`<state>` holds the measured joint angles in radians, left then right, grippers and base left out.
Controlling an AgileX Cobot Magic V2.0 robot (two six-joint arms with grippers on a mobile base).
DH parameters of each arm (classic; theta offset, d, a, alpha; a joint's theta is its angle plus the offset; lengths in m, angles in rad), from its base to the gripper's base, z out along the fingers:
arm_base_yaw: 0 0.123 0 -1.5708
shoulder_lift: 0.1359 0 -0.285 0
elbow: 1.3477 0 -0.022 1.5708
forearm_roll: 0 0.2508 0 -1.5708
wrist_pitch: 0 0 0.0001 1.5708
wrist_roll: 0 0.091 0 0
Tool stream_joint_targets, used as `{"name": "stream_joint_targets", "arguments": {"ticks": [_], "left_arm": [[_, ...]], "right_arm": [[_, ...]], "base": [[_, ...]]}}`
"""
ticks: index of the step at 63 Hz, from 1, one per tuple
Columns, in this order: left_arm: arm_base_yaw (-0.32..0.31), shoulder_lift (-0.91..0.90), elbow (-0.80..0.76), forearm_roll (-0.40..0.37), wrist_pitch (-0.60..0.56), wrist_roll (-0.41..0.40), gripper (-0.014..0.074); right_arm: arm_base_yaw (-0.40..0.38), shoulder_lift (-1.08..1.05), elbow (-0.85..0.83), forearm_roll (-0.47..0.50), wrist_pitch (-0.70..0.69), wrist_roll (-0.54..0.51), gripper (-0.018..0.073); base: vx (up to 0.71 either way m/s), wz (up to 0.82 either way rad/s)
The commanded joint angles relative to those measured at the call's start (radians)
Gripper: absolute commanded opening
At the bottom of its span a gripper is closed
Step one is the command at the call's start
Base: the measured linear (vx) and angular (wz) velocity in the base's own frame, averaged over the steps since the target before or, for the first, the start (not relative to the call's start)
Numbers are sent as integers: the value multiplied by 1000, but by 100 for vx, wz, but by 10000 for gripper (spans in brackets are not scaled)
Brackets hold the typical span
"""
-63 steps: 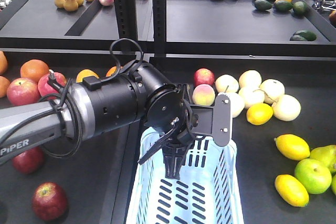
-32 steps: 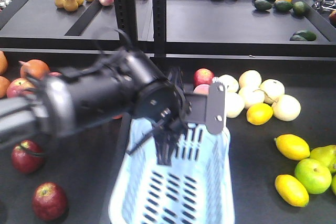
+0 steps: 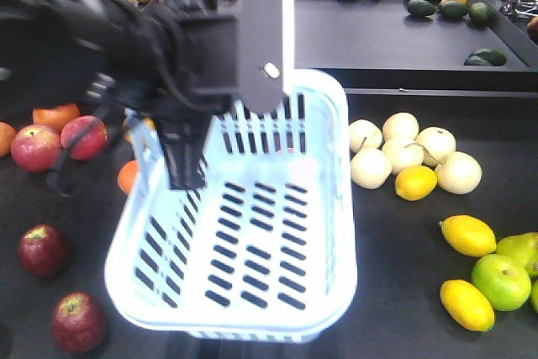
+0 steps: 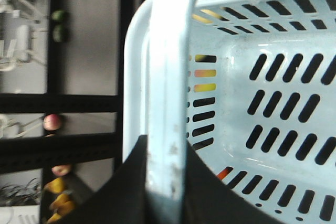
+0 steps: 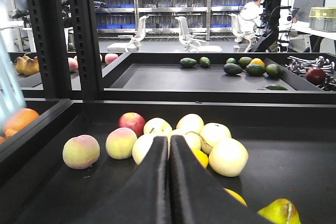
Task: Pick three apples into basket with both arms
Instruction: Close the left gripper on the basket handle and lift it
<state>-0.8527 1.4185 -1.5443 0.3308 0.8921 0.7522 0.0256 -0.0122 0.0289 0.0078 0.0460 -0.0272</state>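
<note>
While no fruit is lying inside it, dark apple point(image 3: 42, 250) and yellow-patched apple point(image 3: 78, 321) are waiting at the surface's near-left corner. Left gripper point(image 4: 165, 182) is clamping the handle point(image 4: 168, 77), carrying the light blue basket point(image 3: 244, 321) tilted above mid-surface. Right gripper point(image 5: 169, 142) is sitting pinched together, empty. Likely next: lowering the basket beside the apples, right jaws opening.

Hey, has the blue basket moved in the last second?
Yes. The basket has risen and swung left: its far rim, earlier well below the shelf rail, now reaches it.
</note>
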Motion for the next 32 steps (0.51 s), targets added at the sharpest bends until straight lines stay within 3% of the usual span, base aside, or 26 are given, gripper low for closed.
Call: {"name": "stream_joint_targets", "arguments": {"ticks": [1, 17, 32], "left_arm": [[-2, -100, -29, 57, -46, -41, -8], [-2, -208, -29, 80, 63, -54, -8], [-2, -265, -29, 80, 69, -54, -8]], "right_arm": [[-3, -1, 11, -8, -77, 1, -8], [-3, -1, 11, -8, -77, 1, -8], [-3, -1, 11, -8, -78, 1, -8]], "base": [[0, 0], [0, 0], [0, 0]]}}
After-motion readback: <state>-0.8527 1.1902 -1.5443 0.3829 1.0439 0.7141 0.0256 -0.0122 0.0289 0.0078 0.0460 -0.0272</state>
